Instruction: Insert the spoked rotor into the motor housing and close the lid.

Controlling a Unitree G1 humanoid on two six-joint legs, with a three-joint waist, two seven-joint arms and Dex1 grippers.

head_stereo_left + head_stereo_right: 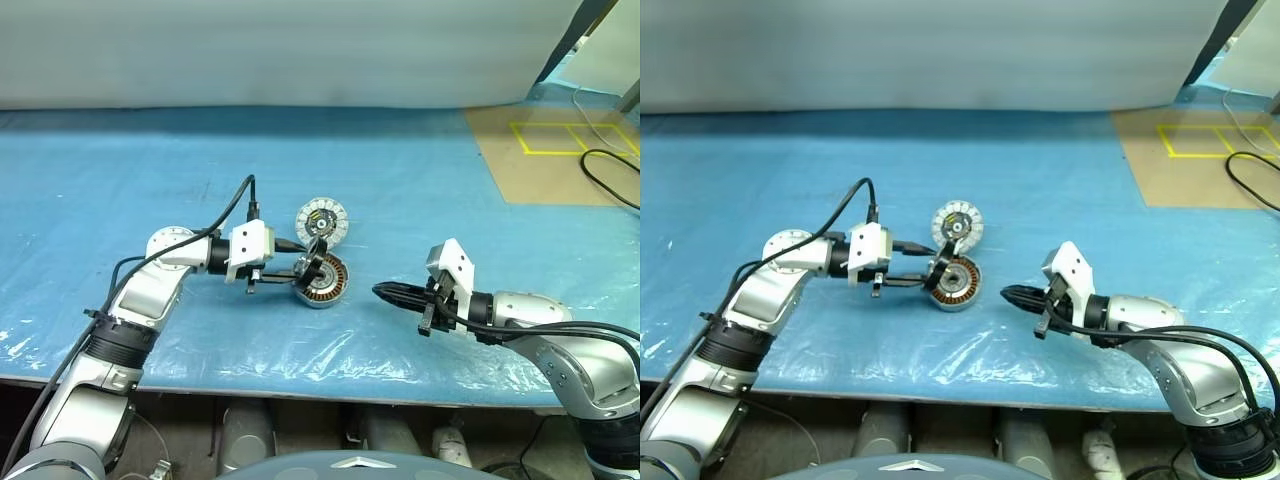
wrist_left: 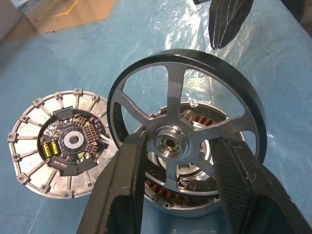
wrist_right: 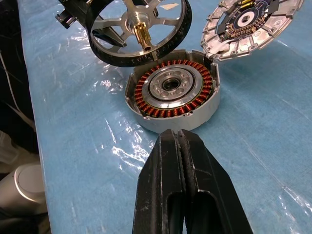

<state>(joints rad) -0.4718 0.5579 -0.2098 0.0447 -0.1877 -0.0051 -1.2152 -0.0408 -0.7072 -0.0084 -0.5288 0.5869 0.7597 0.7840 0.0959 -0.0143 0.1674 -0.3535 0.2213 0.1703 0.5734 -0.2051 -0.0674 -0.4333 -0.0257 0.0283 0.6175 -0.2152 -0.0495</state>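
My left gripper (image 2: 179, 141) is shut on the hub of the spoked rotor (image 2: 195, 56), a silver wheel with a dark rim. The wheel hangs tilted just above the motor housing (image 3: 168, 112), its brass shaft pointing toward the housing's silver hub. The housing (image 1: 328, 283) rests on the blue sheet with its copper windings facing up. Right behind it lies the lid (image 1: 320, 218), a pale segmented disc with its dark circuit face up. My right gripper (image 1: 381, 291) is shut on nothing and hovers low, a short way right of the housing, pointing at it.
A blue plastic sheet (image 1: 150, 170) covers the table. A brown board with yellow tape (image 1: 560, 150) and a black cable (image 1: 612, 178) lie at the back right. The table's front edge runs just below both arms.
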